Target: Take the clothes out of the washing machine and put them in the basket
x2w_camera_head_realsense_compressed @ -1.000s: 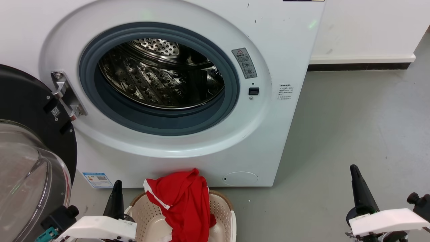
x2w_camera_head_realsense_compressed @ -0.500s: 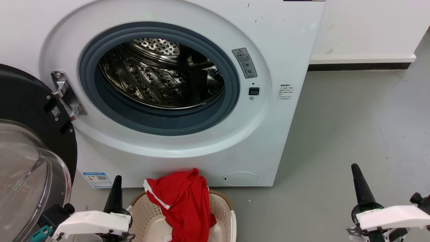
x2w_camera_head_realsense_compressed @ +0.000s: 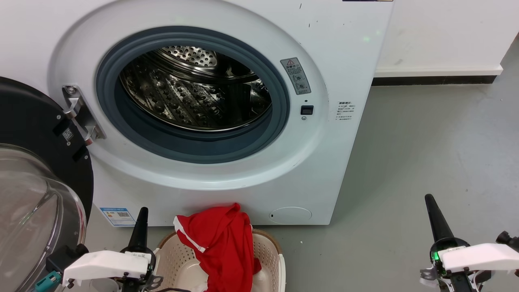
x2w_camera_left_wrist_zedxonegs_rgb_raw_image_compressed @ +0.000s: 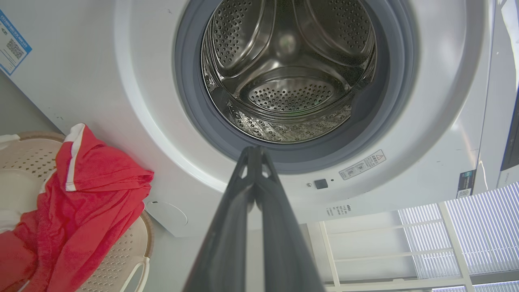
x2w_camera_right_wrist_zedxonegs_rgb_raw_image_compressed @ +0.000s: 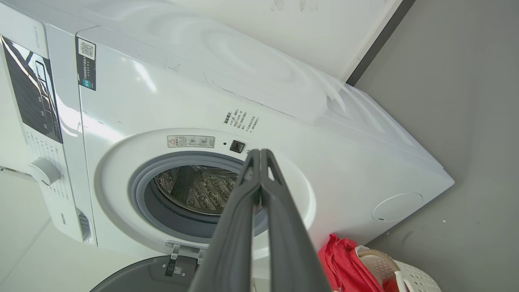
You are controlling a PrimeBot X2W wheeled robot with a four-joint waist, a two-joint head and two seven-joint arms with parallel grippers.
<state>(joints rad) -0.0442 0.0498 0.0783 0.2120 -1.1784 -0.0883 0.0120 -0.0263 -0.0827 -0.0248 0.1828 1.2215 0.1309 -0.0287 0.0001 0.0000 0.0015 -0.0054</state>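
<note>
The white washing machine (x2w_camera_head_realsense_compressed: 324, 170) stands with its porthole open, and its steel drum (x2w_camera_head_realsense_compressed: 194, 93) holds nothing that I can see. Red clothes (x2w_camera_head_realsense_compressed: 219, 247) with a white stripe hang over the far rim of the cream basket (x2w_camera_head_realsense_compressed: 267, 251) on the floor in front of the machine. My left gripper (x2w_camera_head_realsense_compressed: 142, 211) is shut and holds nothing, just left of the basket. My right gripper (x2w_camera_head_realsense_compressed: 429, 198) is shut and holds nothing, over bare floor at the lower right. In the left wrist view the clothes (x2w_camera_left_wrist_zedxonegs_rgb_raw_image_compressed: 89, 194) lie in the basket (x2w_camera_left_wrist_zedxonegs_rgb_raw_image_compressed: 121, 251) below the drum (x2w_camera_left_wrist_zedxonegs_rgb_raw_image_compressed: 288, 73).
The machine's black-framed glass door (x2w_camera_head_realsense_compressed: 36, 190) is swung open at the left, close to my left arm. Grey floor (x2w_camera_head_realsense_compressed: 425, 142) spreads to the right of the machine, up to a white wall with a dark skirting (x2w_camera_head_realsense_compressed: 434, 80).
Both grippers have crept slightly upward in the head view and turned a little at the wrist. The clothes, basket and door have not moved.
</note>
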